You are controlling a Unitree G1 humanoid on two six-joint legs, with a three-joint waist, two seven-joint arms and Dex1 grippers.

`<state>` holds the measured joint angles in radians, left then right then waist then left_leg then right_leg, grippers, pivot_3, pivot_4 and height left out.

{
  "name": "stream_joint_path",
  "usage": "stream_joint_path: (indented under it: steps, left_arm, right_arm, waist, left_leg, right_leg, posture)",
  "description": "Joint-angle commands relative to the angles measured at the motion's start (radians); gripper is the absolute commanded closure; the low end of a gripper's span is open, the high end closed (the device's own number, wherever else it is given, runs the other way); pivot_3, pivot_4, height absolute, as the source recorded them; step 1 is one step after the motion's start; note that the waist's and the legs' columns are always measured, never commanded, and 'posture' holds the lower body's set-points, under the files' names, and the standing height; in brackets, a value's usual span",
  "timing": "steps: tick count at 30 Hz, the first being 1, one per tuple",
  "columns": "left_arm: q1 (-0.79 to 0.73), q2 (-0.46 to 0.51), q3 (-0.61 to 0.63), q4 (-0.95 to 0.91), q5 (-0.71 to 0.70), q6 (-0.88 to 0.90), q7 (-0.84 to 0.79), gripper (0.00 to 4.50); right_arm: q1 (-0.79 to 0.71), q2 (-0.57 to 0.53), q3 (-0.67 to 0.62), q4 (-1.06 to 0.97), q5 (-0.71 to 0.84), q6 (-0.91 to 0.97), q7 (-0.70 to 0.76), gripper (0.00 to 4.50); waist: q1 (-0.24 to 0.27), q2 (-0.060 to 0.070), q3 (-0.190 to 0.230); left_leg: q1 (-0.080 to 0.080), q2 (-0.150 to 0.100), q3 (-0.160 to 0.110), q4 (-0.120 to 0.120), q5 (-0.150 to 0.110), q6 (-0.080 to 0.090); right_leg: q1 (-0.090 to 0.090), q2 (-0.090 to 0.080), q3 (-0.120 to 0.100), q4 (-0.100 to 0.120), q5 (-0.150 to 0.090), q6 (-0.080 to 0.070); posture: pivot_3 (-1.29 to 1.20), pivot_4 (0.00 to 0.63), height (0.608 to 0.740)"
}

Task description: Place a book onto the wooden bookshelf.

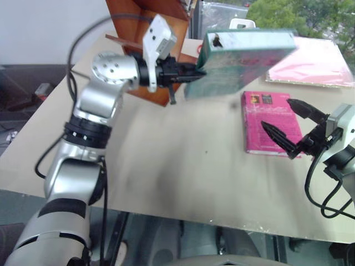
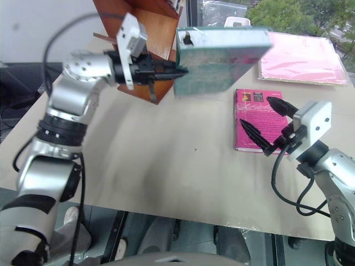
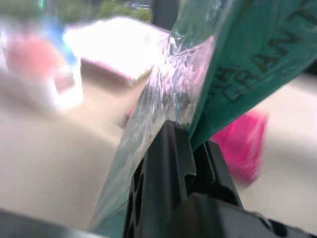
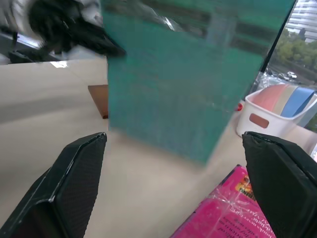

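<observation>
The left tool (image 1: 191,73) clenches one end of the book (image 1: 244,55), held clear above the surface (image 1: 183,172) with its long axis running rightward, the wooden bookshelf (image 1: 145,25) just behind that tool, while the right tool (image 1: 288,130) hangs released over the magenta book (image 1: 269,119).

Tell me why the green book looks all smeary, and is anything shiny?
In the left eye view the large flat teal-green book, pinched in the left pincer, has smeared edges, while the smaller magenta-pink book lying on the pale table looks sharper. In the left wrist view glare glints off the teal book's plastic wrap and the background is blurred.
</observation>
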<state>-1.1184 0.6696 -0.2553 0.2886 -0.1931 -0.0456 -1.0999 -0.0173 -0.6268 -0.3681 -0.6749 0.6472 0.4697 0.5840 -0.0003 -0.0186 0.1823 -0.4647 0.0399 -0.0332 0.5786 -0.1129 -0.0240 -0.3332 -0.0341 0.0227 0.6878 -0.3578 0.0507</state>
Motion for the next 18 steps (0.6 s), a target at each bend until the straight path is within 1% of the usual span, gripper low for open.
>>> stream_joint_path:
  steps: [1, 4, 7, 9, 12, 15, 18]
  left_arm:
    - [-0.167, 0.036, 0.02, 0.151, 0.133, -0.353, -0.032, 4.39]
    - [-0.272, 0.049, 0.029, 0.263, 0.16, -0.477, -0.082, 4.39]
    - [-0.343, 0.082, 0.015, 0.338, 0.2, -0.516, -0.149, 4.39]
    - [-0.371, 0.101, 0.002, 0.353, 0.233, -0.501, -0.186, 4.39]
    - [-0.383, 0.112, 0.015, 0.333, 0.217, -0.438, -0.245, 4.39]
    - [-0.435, 0.164, -0.005, 0.393, 0.32, -0.415, -0.241, 4.39]
    - [-0.47, 0.204, -0.022, 0.438, 0.391, -0.418, -0.232, 4.39]
  right_arm:
    - [0.01, -0.026, -0.043, 0.006, -0.011, -0.052, 0.034, 0.0]
    - [-0.002, -0.031, -0.031, 0.032, -0.023, -0.074, 0.044, 0.0]
    - [-0.035, -0.028, -0.009, 0.064, -0.037, -0.094, 0.05, 0.0]
    - [-0.06, -0.025, 0.01, 0.09, -0.049, -0.107, 0.057, 0.0]
    - [-0.092, -0.017, 0.035, 0.125, -0.067, -0.132, 0.067, 0.0]
    - [-0.146, -0.008, 0.069, 0.18, -0.099, -0.174, 0.081, 0.0]
    - [-0.196, -0.003, 0.097, 0.227, -0.124, -0.205, 0.093, 0.0]
  waist:
    - [0.003, 0.0, 0.0]
    - [0.001, 0.0, 0.0]
    - [-0.008, 0.0, 0.001]
    - [-0.016, 0.001, 0.001]
    - [-0.017, 0.002, 0.002]
    - [-0.017, 0.002, 0.005]
    - [-0.021, 0.003, 0.008]
  left_leg:
    - [-0.001, 0.0, 0.0, 0.0, 0.0, 0.0]
    - [-0.002, 0.0, 0.0, 0.001, -0.001, 0.002]
    - [-0.002, 0.0, 0.0, 0.001, -0.001, 0.002]
    - [-0.002, 0.0, 0.0, 0.001, -0.001, 0.002]
    - [-0.002, 0.001, 0.0, 0.001, 0.0, 0.001]
    - [-0.003, 0.001, 0.0, 0.002, 0.0, 0.001]
    - [-0.003, 0.001, 0.001, 0.002, 0.0, 0.001]
  right_leg:
    - [-0.001, 0.0, 0.0, 0.0, 0.0, 0.0]
    - [-0.002, 0.0, 0.0, 0.0, 0.0, 0.0]
    - [-0.002, 0.0, 0.0, 0.0, 0.0, 0.0]
    - [-0.002, 0.001, 0.0, 0.001, 0.0, 0.0]
    - [-0.003, 0.001, 0.0, 0.003, 0.0, 0.0]
    - [-0.005, 0.001, 0.0, 0.006, 0.0, 0.0]
    - [-0.006, 0.002, 0.002, 0.008, 0.0, 0.0]
  posture:
    - [0.0, 0.15, 0.74]
    - [0.0, 0.15, 0.74]
    - [0.0, 0.15, 0.74]
    - [0.0, 0.15, 0.74]
    - [0.0, 0.15, 0.74]
    - [0.0, 0.15, 0.74]
    - [0.0, 0.15, 0.74]
